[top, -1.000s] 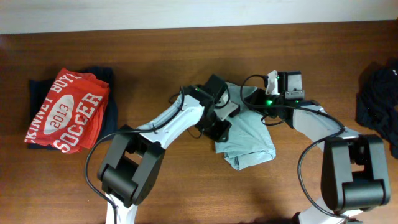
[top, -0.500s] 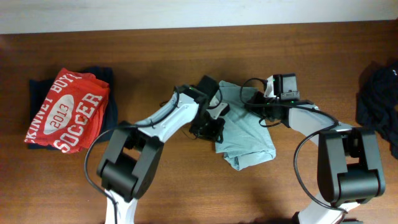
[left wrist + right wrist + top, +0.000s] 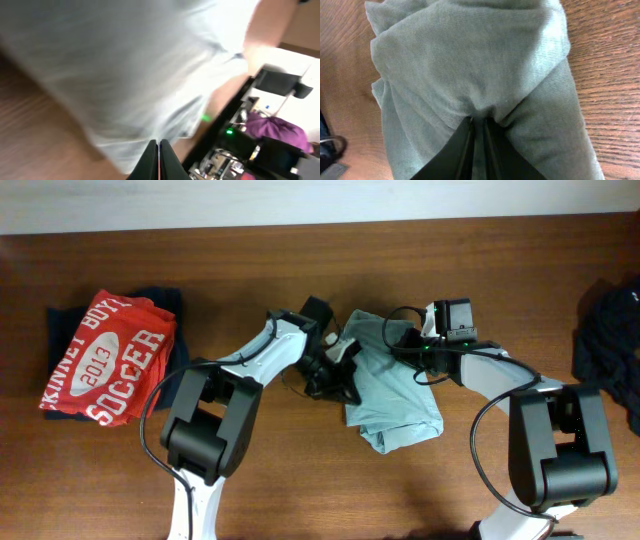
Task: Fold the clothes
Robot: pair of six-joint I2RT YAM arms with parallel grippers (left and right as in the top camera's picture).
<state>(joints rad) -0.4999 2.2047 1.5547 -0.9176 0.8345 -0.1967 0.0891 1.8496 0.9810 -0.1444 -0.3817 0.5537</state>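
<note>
The right gripper is pinching a thin ridge of the grey-blue t-shirt. The left gripper is closing at its blurred edge, perhaps catching nothing. With the t-shirt lying bunched mid-way along the desk, a one-sided pull risks dragging it crooked.

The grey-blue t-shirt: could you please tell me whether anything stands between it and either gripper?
Nothing visible does. The right gripper is shut on a fold of the t-shirt; the left gripper is shut at its edge, grip unclear.

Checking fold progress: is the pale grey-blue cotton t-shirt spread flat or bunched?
Bunched: the pale grey-blue t-shirt lies crumpled, folds gathered at right gripper.
</note>
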